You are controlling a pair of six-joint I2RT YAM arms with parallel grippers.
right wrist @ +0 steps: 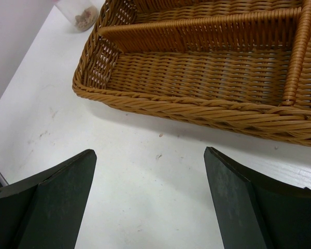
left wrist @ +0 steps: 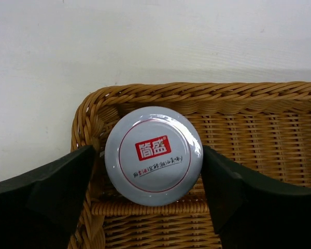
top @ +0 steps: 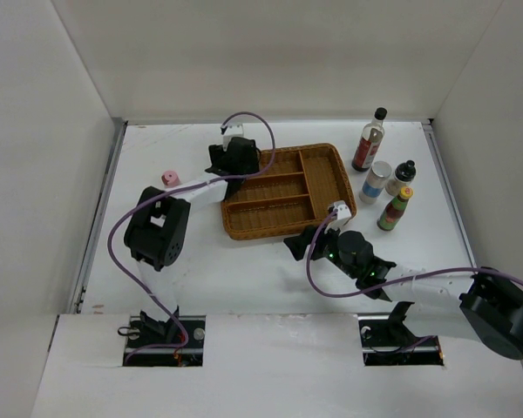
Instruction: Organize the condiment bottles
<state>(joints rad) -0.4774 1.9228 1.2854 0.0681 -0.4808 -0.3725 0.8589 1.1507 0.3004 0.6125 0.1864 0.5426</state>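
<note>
Lavender-lidded jar (left wrist: 153, 155) stands upright in the far left corner of the wicker tray (left wrist: 145, 93), at the end of the far long compartment, close against the corner walls. The left gripper (top: 236, 158) hangs over it with one finger on each side of the lid. Its jaws are spread about as wide as the right arm's idle ones, so I judge it open around the jar and not clamped on it, though the gaps at the lid are very thin.

The step in hand looks like setting this jar down. The next move calls for a straight lift, because the left finger (left wrist: 67, 187) sits at the tray's side wall and any sideways drift could catch the weave or tip the jar.

Five containers are outside the tray. The pink-capped shaker (top: 170, 178) stands alone on the table (top: 209, 270) just left of the tray. The tall sauce bottle (top: 370, 139), white jar (top: 377, 181), small dark bottle (top: 404, 177) and yellow-capped bottle (top: 396, 209) cluster close together off the right end.

The right gripper (right wrist: 150, 161) is wide open and holds nothing, low over bare table beside the tray's near rim. It has open room toward the cluster, but those four stand close enough that a reach for one risks bumping its neighbours.
</note>
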